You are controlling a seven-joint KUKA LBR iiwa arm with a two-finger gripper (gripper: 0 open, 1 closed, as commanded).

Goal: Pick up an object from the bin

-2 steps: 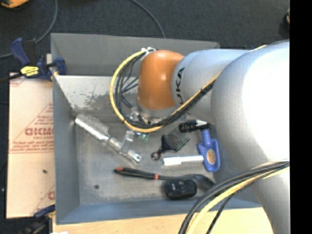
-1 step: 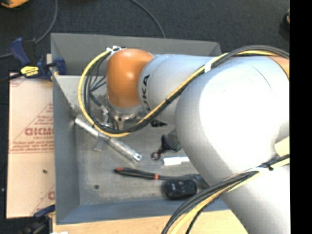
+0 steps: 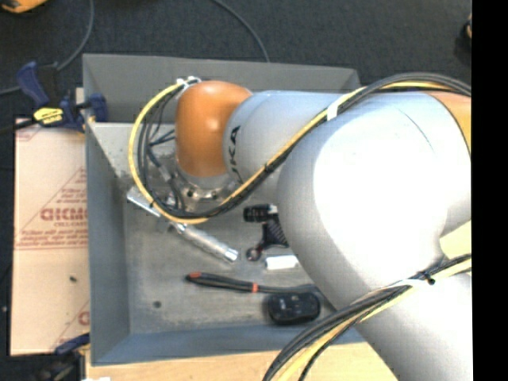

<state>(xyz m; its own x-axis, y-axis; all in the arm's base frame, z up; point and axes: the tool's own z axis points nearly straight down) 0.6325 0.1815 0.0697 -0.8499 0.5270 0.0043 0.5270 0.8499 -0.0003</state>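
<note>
My gripper [image 3: 193, 192] sits low in the bin's left half, under the orange wrist cover and ringed by cables. A long silver metal rod-like tool [image 3: 208, 243] lies right below it, slanting from the left wall down to the right, its upper end under the gripper. A thin black tool with red marks [image 3: 227, 282] lies flat nearer the front. A small black part [image 3: 259, 212] and a dark coiled piece [image 3: 273, 232] lie just right of the gripper.
A small white block [image 3: 280, 263] and a black oval device [image 3: 294, 306] lie at the front right, by the arm's edge. The big white arm covers the bin's right half. Bare grey floor shows at the front left.
</note>
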